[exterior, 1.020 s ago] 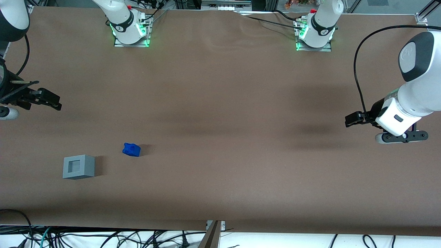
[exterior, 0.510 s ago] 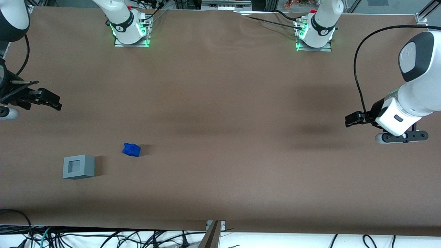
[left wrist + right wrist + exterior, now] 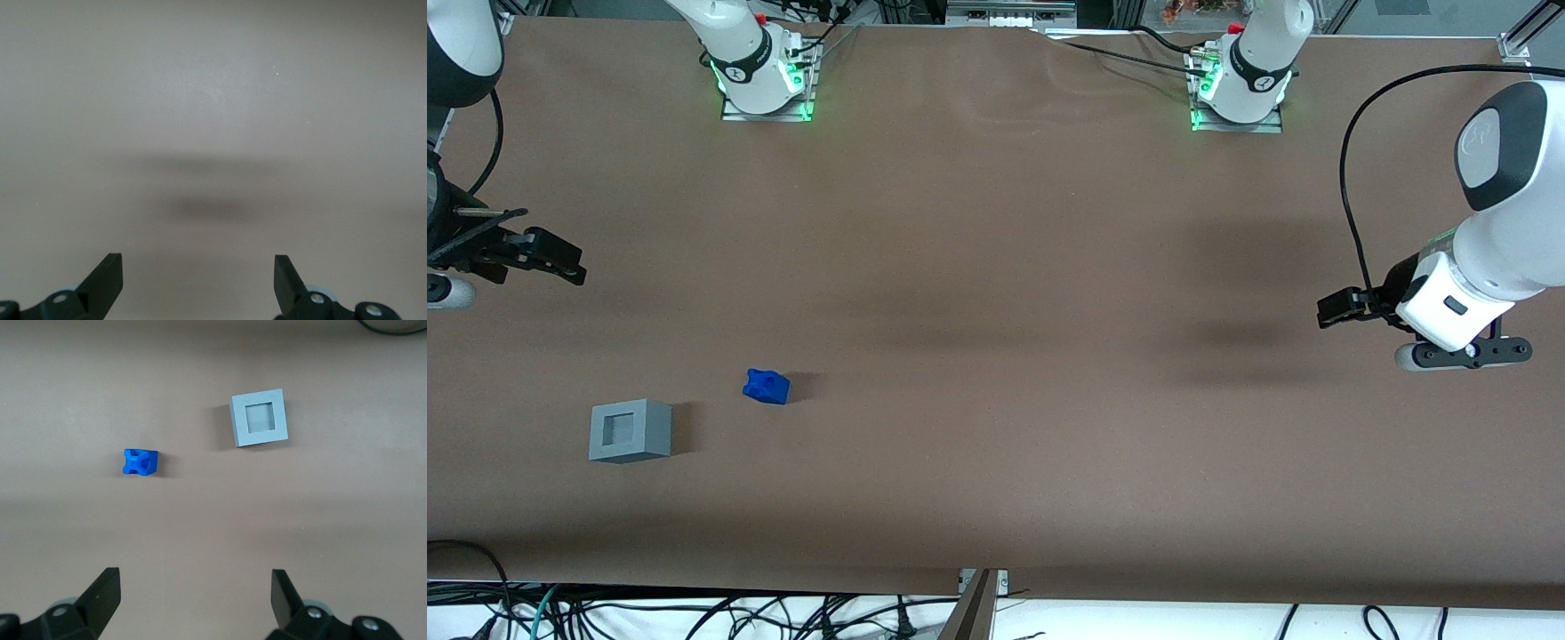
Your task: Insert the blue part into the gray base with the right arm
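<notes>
The blue part (image 3: 767, 386) (image 3: 141, 462) lies on the brown table, bumpy top up. The gray base (image 3: 660, 432) (image 3: 260, 439) stands beside it, a little nearer to the front camera and closer to the working arm's end of the table, with its square recess empty. My right arm's gripper (image 3: 569, 262) (image 3: 195, 587) hangs above the table at the working arm's end, farther from the front camera than both objects. It is open, with only bare table between its fingers. Neither object is touched.
Two arm bases with green lights (image 3: 763, 87) (image 3: 1236, 93) are bolted at the table edge farthest from the front camera. Loose cables (image 3: 694, 613) hang below the near edge. The brown table cover (image 3: 996, 356) has slight wrinkles near the bases.
</notes>
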